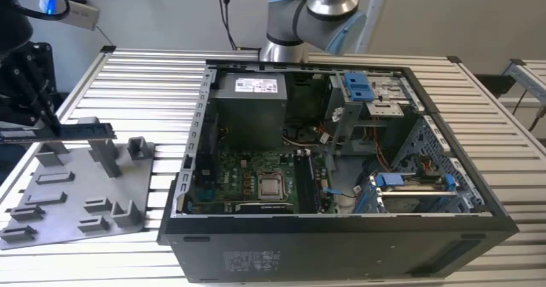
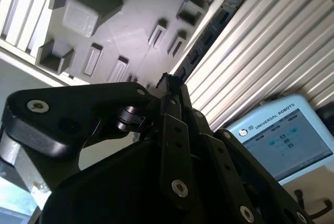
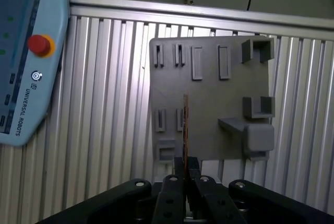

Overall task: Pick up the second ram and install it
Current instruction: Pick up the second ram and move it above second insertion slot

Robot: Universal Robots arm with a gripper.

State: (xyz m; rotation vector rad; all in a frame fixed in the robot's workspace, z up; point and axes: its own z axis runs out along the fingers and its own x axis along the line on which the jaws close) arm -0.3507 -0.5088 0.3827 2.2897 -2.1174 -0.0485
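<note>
Grey tray (image 1: 60, 217) sits below the gripper (image 1: 47, 128), well apart from the open case (image 1: 341, 236). Fingers are pinched near the middle of the second ram (image 1: 89, 129), which juts out level by the tray's posts (image 1: 107, 153) — can't tell if it clears them. My take: move slowly and keep the board square in the pinch so it doesn't twist.

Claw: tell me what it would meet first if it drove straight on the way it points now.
The claw, shut on the second ram, points at the grey fixture plate. The ram's leading edge would likely touch that plate first, though the depth between them is unclear.
</note>
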